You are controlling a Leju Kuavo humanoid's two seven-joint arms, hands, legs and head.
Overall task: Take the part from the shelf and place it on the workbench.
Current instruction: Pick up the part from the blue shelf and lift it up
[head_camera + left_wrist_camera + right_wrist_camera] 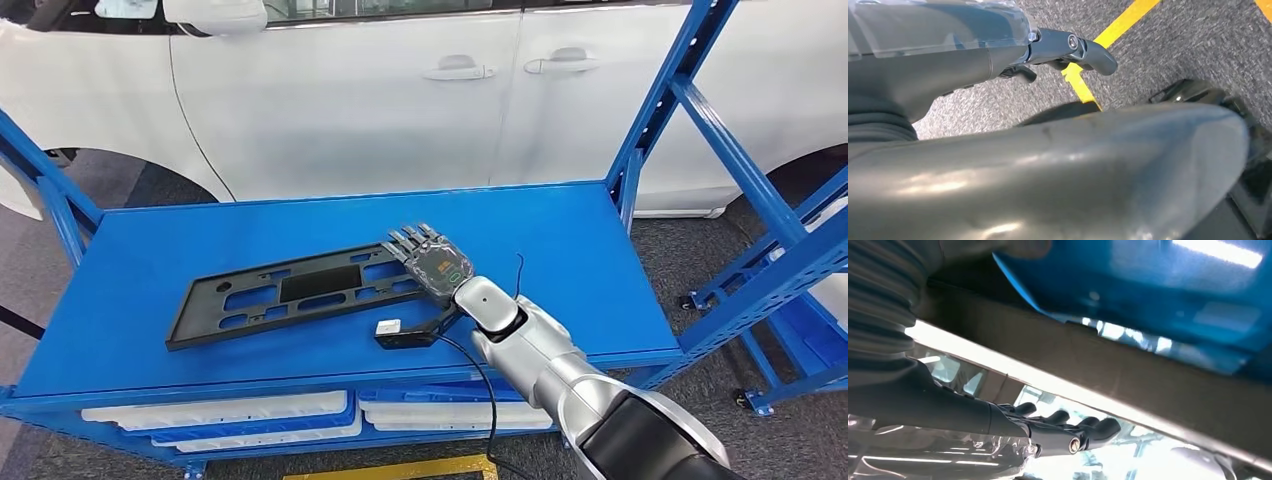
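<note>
Part (300, 292) flat on blue workbench (150, 250), right hand (432, 262) (fingers spread) over its end

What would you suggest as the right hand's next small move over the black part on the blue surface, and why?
Probably close the fingers on the near end of the black part to secure a grip. The right hand lies over that end with fingers extended, while the part lies flat on the blue shelf top. Whether the fingers already grip it is hard to tell.
</note>
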